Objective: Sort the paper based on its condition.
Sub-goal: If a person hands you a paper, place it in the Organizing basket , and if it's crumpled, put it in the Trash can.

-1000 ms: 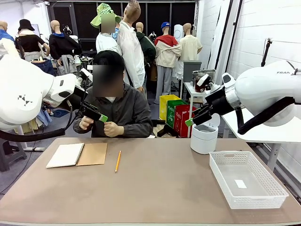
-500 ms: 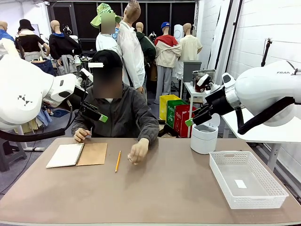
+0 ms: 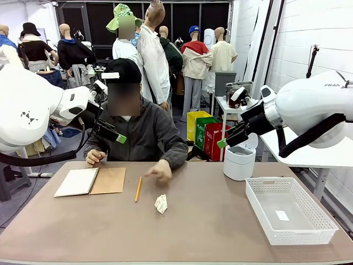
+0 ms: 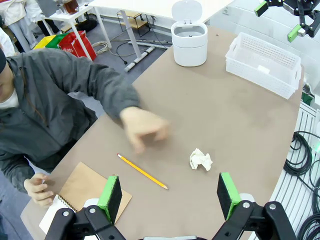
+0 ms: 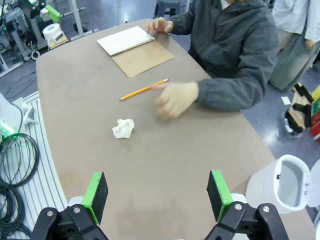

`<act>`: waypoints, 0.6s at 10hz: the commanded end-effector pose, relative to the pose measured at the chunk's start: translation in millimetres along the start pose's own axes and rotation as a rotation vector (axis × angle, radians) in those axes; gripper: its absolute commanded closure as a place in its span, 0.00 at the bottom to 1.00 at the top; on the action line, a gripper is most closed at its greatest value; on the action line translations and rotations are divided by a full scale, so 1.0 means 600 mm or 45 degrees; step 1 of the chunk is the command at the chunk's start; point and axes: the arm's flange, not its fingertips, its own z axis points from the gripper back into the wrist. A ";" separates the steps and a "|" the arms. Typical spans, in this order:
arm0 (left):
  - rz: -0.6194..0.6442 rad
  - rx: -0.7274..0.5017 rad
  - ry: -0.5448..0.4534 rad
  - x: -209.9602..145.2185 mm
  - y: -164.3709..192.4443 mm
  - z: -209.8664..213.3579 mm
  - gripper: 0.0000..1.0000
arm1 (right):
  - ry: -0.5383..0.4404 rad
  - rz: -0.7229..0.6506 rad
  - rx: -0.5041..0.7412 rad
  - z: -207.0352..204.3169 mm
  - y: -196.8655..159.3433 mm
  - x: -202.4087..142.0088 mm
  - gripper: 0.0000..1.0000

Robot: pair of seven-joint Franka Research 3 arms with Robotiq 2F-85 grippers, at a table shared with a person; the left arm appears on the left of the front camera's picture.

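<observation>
Lying crumpled into a small ball, the paper (image 3: 161, 203) is found near the middle of the table (image 3: 209, 243), just beside the pencil (image 3: 138, 189) and apart from the open notebook (image 3: 90, 181). It seems to have been set there so that either arm can reach it. The person's hand (image 3: 160, 171) is held low over the table just beyond the ball, not touching it, and is blurred.

The left gripper (image 4: 170, 192) is held high above the table's near side, its green pads (image 4: 110, 197) spread wide with nothing between them. The right gripper (image 5: 156, 195) is likewise raised and opened fully, and nothing is gripped. Both are probably kept up and back so that the table is left free for the person's hand.

At the robot's right a white mesh basket (image 3: 300, 234) and a white lidded bin (image 3: 239, 160) are stood side by side. They are judged to be the two sorting places, the bin for spoiled sheets and the basket for sound ones. A small flat white piece (image 3: 282, 215) is seen on the basket floor; whether it is paper or a label cannot be told. No sorting of the ball has yet been begun
</observation>
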 end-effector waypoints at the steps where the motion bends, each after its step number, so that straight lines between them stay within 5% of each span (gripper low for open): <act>1: 0.011 -0.005 0.004 0.000 0.000 0.001 0.00 | -0.014 0.007 0.019 -0.004 -0.004 -0.003 0.00; 6: 0.011 -0.005 0.004 0.000 0.000 0.001 0.00 | 0.043 0.028 0.041 -0.024 0.011 0.018 0.00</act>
